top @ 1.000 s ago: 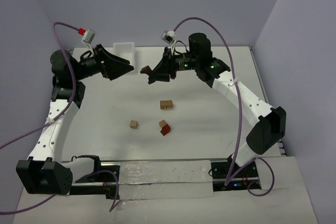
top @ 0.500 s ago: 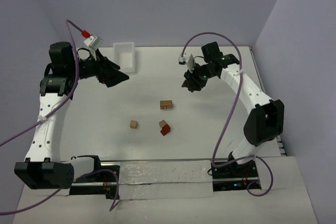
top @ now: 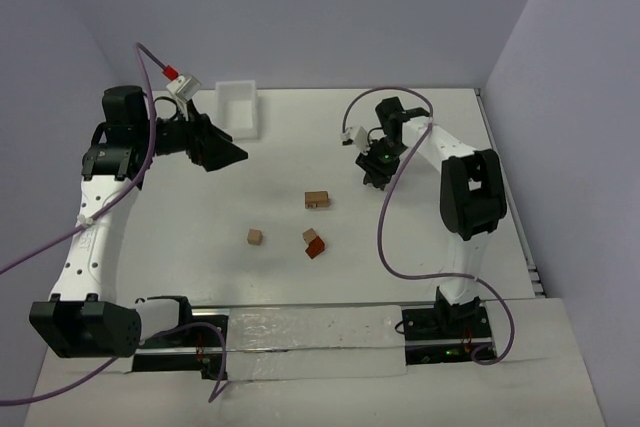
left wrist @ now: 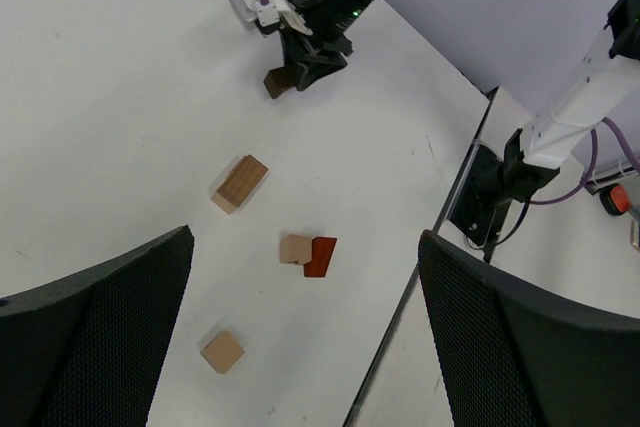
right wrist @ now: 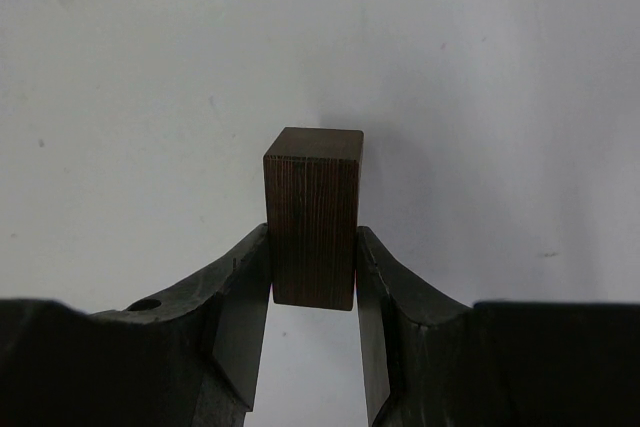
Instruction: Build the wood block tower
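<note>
Its arm folded inward since half a second ago, the right gripper [top: 376, 171] pinches a dark brown block [right wrist: 312, 215] upright between narrowly parted jaws. The left gripper [top: 226, 153] gapes wide and empty, with tan blocks [left wrist: 240, 183] and a reddish block [left wrist: 320, 256] scattered beyond its jaws, unstacked.

No writing, number, brand or sign can be read in any view. The white camera [top: 351, 135] on the right arm's wrist and the white camera with a red cable plug [top: 181, 84] on the left arm's wrist are too small to show any print. Seen close in the right wrist view, the dark brown block [right wrist: 312, 217] carries only wood grain on its faces.
</note>
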{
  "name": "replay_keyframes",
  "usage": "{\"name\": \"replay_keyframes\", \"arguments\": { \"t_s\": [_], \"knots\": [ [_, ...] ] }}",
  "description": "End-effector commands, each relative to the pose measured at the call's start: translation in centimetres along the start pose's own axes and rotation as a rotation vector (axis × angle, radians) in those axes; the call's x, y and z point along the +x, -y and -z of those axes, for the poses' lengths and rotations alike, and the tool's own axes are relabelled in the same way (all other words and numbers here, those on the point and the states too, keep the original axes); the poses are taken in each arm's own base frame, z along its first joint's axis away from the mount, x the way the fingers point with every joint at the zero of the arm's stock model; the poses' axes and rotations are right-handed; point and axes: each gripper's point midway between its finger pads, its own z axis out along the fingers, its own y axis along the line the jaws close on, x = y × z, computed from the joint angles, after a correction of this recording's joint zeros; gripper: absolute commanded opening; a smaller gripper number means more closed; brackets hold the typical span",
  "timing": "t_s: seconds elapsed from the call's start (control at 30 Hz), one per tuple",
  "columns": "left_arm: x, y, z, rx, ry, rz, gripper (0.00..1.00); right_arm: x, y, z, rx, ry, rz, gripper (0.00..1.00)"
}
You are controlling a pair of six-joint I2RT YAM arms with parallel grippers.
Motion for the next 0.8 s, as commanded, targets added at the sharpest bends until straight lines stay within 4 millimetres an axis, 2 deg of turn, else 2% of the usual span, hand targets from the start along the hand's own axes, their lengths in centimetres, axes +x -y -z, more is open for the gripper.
{"name": "replay_keyframes", "arguments": {
  "t_s": [0.0,0.13,0.43,0.77],
  "knots": [
    [-0.3,0.7,0.1,0.042,0.027,-0.021,0.99,-3.1,2.1,-0.6,0.058,0.063,0.061,0.09],
    [0.1,0.8,0.0,0.055,0.029,-0.018,0.99,-4.5,1.6,-0.8,0.049,0.081,0.121,0.09],
    [1.1,0.7,-0.9,0.082,-0.006,-0.028,0.99,-8.1,-0.7,0.7,0.019,0.086,0.358,0.09],
    [1.5,-0.4,-1.6,0.051,-0.030,-0.079,0.99,-11.4,-3.7,1.0,-0.093,0.072,0.453,0.10]
  ]
}}
